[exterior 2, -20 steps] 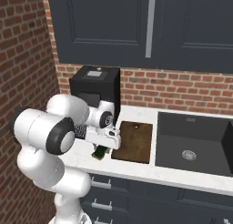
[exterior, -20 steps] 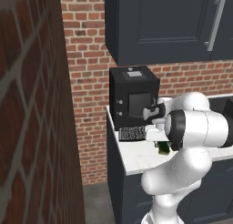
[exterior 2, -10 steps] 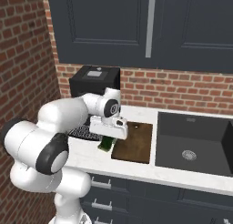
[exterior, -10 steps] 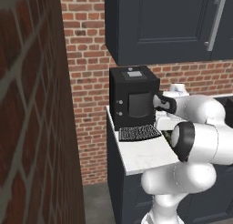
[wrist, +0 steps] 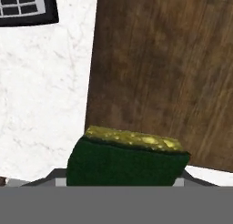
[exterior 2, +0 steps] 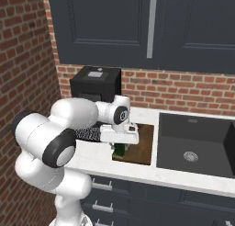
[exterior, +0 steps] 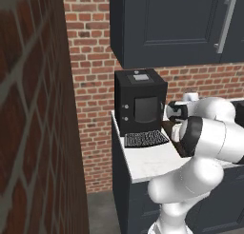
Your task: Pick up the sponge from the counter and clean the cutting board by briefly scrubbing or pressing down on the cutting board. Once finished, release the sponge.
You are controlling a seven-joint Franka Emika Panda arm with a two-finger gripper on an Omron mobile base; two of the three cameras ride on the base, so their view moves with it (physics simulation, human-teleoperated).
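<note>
The sponge (wrist: 127,161), dark green with a yellow layer, is held in my gripper (wrist: 126,175), which is shut on it. In the right base view the gripper (exterior 2: 120,144) points down with the sponge (exterior 2: 120,150) below the hand, over the front left corner of the dark brown cutting board (exterior 2: 141,142). I cannot tell whether the sponge touches the wood. The hand view has the cutting board (wrist: 168,73) spreading away beyond the sponge, with white marble counter (wrist: 45,95) to its left. The sponge hides the fingertips.
A black grid-textured tray (exterior 2: 89,134) lies on the counter (exterior 2: 92,158) left of the board, in front of a black coffee machine (exterior 2: 96,82). A dark sink (exterior 2: 195,144) sits right of the board. The brick wall and navy upper cabinets rise behind.
The arm has carried the sponge to the right, from the counter beside the board's left edge to over the board's front left corner. The grip has held.
</note>
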